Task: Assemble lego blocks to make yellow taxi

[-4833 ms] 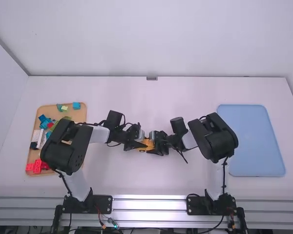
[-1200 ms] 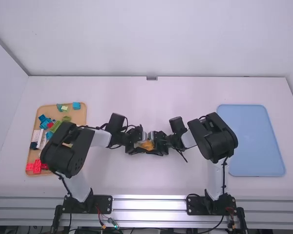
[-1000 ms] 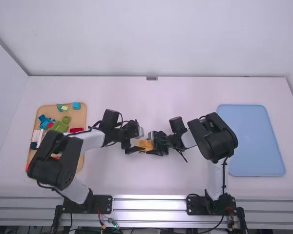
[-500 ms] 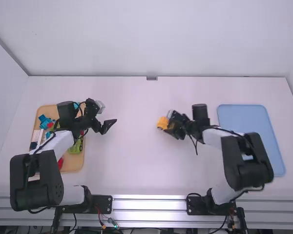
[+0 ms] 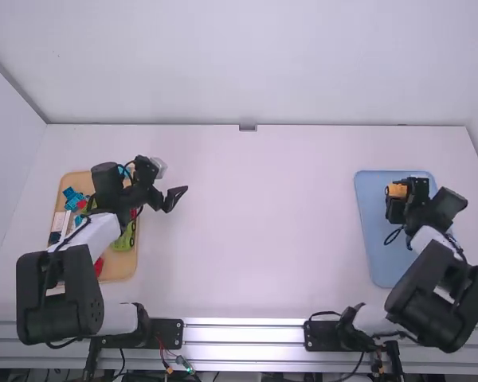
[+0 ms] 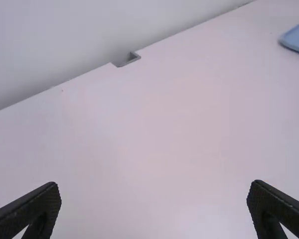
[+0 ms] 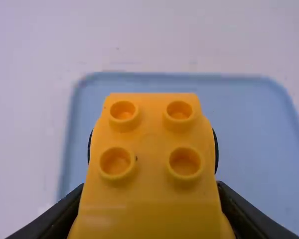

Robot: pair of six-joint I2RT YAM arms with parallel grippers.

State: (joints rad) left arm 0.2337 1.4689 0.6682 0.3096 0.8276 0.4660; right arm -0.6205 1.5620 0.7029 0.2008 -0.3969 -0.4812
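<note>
**Taxi's over the blue tray, now it's all about how it sits in the grip**

So the right gripper (image 7: 149, 201) has the yellow block build (image 7: 148, 167) pinched between its fingers, one on each flank. The thing isn't off to one side at all, it's squarely between them. Looks to me like the long axis runs out ahead of the wrist, so the squeeze goes across the width. The bare studs face the wrist camera (always the fun side to look at, tbh).

From the high view it's above the far part of the blue tray (image 5: 374, 259), about midway between that tray's left and right edges. It's not touching down, it's hovering.

Right arm is the near one by miles. Left gripper (image 6: 154, 186) has its fingers spread wide with nothing between them, next to the tan tray (image 5: 121, 267) with the loose blocks (image 5: 72, 198), so I'd leave it out of this.

My guess is we're at the drop-off, pretty much the end. I'd level the underside with the tray, lower straight, then open evenly on both flanks. If one finger drags, it could twist or tip.
</note>
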